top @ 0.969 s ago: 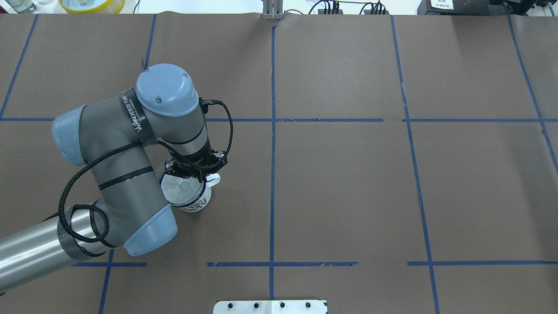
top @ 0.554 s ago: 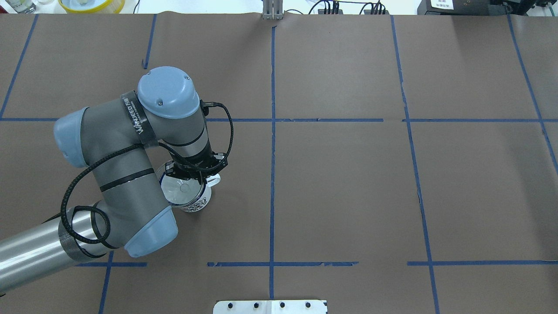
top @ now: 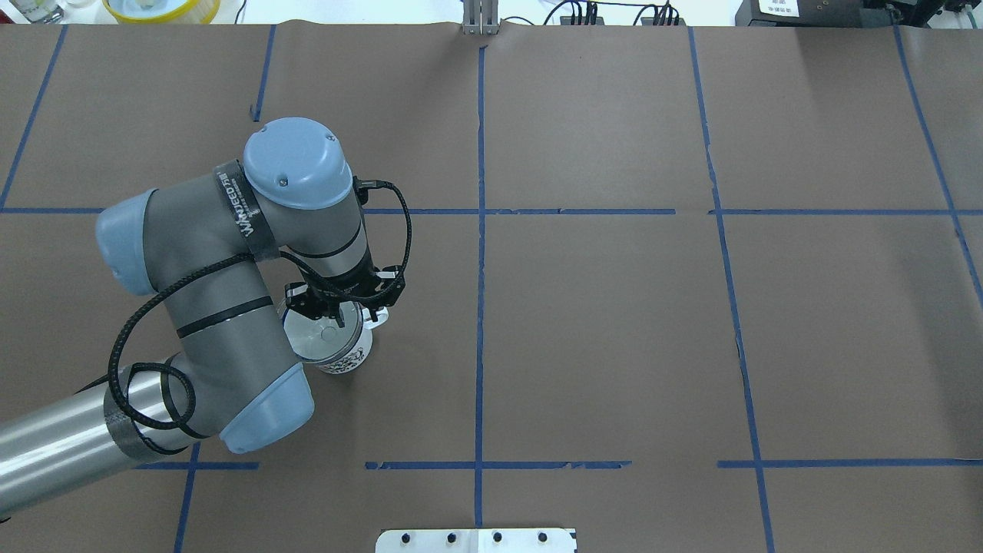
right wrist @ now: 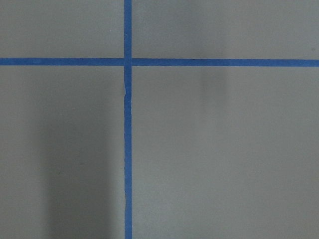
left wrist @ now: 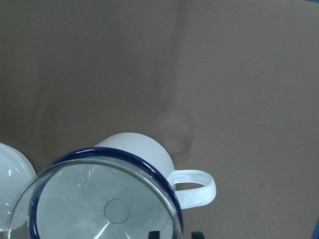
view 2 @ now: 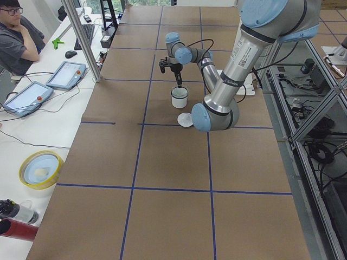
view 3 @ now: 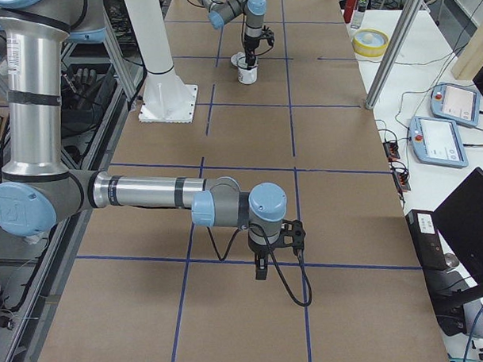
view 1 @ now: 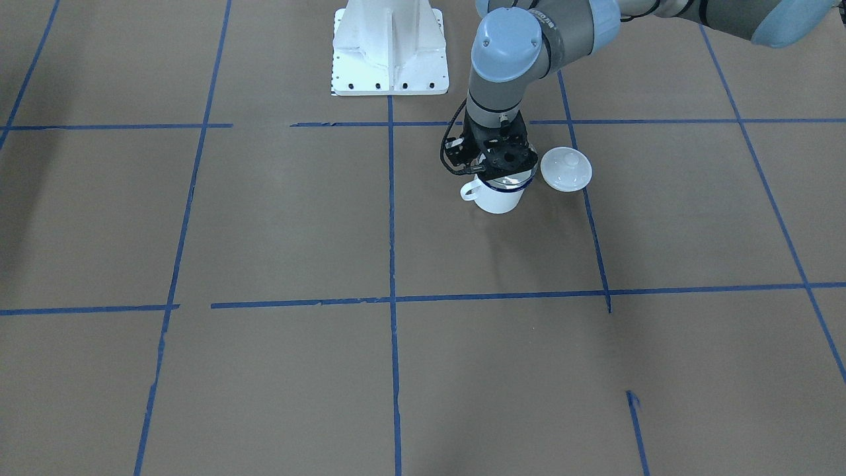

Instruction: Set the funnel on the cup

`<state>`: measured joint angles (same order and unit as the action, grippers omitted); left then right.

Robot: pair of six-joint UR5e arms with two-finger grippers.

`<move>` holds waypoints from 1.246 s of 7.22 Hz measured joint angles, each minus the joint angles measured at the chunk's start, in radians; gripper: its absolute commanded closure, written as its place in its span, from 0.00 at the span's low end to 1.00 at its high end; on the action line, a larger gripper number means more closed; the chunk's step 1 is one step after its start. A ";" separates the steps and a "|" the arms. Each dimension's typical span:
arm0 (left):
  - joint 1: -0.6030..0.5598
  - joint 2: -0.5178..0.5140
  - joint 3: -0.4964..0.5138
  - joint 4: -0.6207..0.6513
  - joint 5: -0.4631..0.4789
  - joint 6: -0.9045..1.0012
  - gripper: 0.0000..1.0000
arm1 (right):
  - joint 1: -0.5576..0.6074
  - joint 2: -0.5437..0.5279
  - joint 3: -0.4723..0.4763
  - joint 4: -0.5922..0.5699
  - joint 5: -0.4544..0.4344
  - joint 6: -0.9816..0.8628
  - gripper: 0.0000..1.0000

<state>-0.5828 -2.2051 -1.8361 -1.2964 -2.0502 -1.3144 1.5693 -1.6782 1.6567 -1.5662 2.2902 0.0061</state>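
The funnel [left wrist: 107, 209] sits in the cup [left wrist: 134, 147]. My left gripper [top: 349, 311] stands spread around the rim, holding nothing. The lid [view 1: 566, 168] lies just beside. I cannot tell about the right gripper [view 3: 261, 269].

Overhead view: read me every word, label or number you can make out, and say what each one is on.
"WANJEED", last letters unsure: white print on the black band around the left arm; smaller characters after it unreadable.
Dark print on the side of the cup: too blurred to read.
White label on the black box at the far table edge: too small to read.
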 measured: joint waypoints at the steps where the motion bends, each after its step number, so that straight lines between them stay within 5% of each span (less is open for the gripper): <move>1: -0.010 0.017 -0.048 0.000 0.001 0.008 0.00 | 0.000 0.000 0.000 0.000 0.000 0.000 0.00; 5: -0.296 0.311 -0.218 -0.171 -0.039 0.454 0.00 | 0.000 0.000 0.000 0.000 0.000 0.000 0.00; 9: -0.788 0.565 -0.071 -0.217 -0.178 1.209 0.00 | 0.000 0.000 -0.001 0.000 0.000 0.000 0.00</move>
<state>-1.3711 -1.6400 -1.9074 -1.5138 -2.2285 -0.1055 1.5693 -1.6782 1.6556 -1.5662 2.2902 0.0061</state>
